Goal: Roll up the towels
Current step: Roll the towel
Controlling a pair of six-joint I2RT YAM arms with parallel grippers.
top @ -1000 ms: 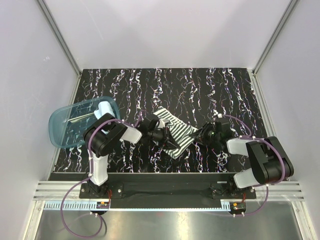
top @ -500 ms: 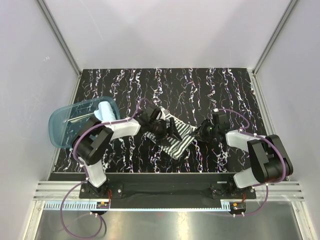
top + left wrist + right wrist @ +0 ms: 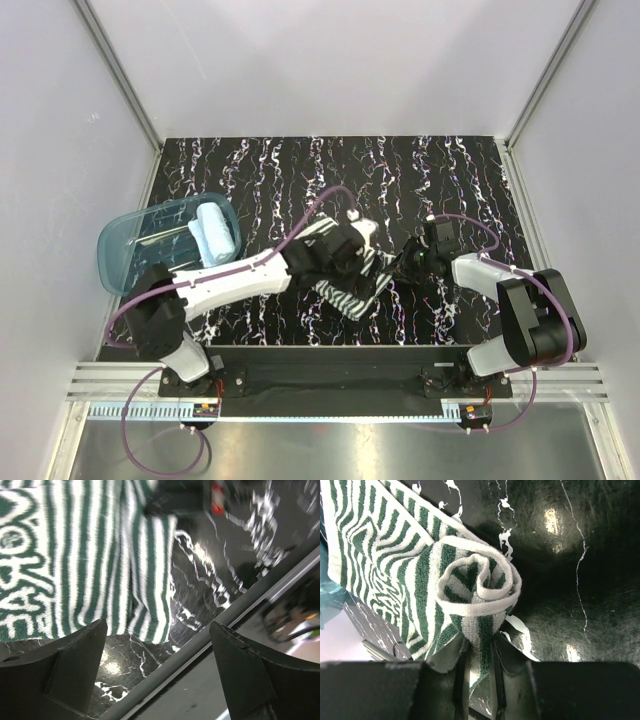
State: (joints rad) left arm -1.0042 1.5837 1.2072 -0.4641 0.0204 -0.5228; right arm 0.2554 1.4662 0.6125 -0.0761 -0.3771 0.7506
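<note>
Two relations decide the next move: which way the roll's axis runs, and where the flat cloth lies from the free fingers.

The striped towel (image 3: 348, 296) lies slantwise in the middle of the table (image 3: 450, 170), between the two arms. The right gripper (image 3: 477, 655) is pinched onto a tail of it. In the right wrist view the coil is seen end-on, a small spiral just past the fingertips, so the roll's long axis points roughly straight at that gripper. The unrolled sheet spreads away to the left of that view.

The left gripper (image 3: 157, 627) has its fingers spread wide and holds nothing. In its wrist view the striped cloth fills the upper left, ahead of the fingers rather than between them, with only the cloth's edge reaching the gap. From above, the left arm reaches across and hangs over the flat part of the cloth; whether it touches the cloth I cannot tell.

My reading is that the right arm is the better placed for turning the coil, while the left would need to come down onto the flat sheet.

The blue towel (image 3: 213, 230) sits in the tub (image 3: 125, 255) at the left, well apart from both grippers.
</note>
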